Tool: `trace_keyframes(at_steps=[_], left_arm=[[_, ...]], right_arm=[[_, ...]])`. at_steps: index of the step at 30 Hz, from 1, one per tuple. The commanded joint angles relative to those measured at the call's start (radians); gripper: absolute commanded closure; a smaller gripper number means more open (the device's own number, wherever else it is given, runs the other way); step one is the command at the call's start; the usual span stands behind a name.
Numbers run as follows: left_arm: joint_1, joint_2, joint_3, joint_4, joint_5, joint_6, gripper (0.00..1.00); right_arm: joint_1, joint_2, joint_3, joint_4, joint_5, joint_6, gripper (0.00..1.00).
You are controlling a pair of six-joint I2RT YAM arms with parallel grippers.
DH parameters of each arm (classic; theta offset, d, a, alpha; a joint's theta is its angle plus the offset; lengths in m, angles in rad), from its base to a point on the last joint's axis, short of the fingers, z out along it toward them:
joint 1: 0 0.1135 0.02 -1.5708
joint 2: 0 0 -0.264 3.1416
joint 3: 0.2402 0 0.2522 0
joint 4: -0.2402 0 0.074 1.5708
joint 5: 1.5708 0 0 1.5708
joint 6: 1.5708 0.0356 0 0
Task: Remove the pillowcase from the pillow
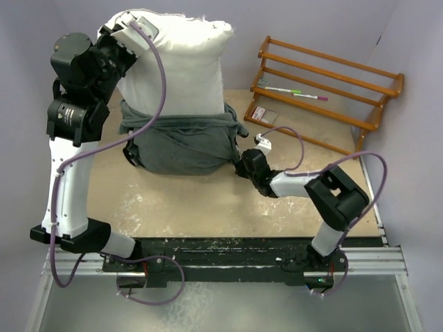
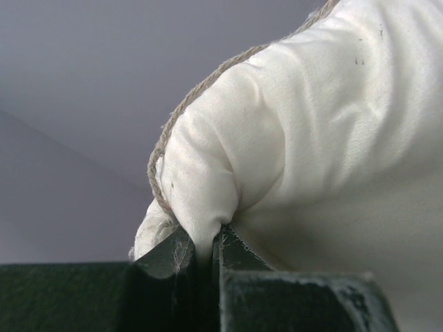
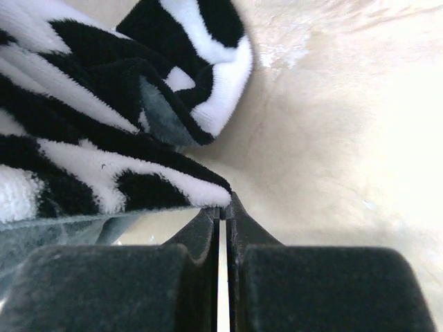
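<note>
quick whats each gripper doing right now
left gripper: shut on a corner of the white pillow
right gripper: shut, zebra pillowcase edge at its tips, grip unclear

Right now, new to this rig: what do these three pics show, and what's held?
Two robot arms are bolted at a table's near edge. One picture looks down from above; the other two come from wrist cameras. The left hand is shut on a corner of the white pillow. The pillowcase is bunched round the pillow's lower part, grey side out. The right hand is shut at its zebra edge; whether it caught fabric is unclear. A wooden rack stands far right.
</note>
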Motion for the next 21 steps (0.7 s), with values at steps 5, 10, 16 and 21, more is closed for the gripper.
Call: trace_keyframes(at_steps=[5, 10, 16, 21], left_arm=[[0.018, -0.137, 0.02, 0.114, 0.126, -0.157, 1.0], [0.017, -0.155, -0.022, 0.069, 0.186, -0.198, 1.0], [0.016, -0.154, -0.024, 0.048, 0.184, -0.197, 1.0], [0.016, -0.155, -0.019, 0.03, 0.176, -0.185, 1.0]], right_arm=[[-0.015, -0.513, -0.007, -0.151, 0.057, -0.323, 0.61], [0.023, -0.637, 0.253, -0.273, -0.152, -0.581, 0.32], [0.149, -0.575, 0.353, -0.217, -0.237, -0.803, 0.25], [0.222, -0.471, 0.457, -0.196, -0.333, -1.011, 0.26]])
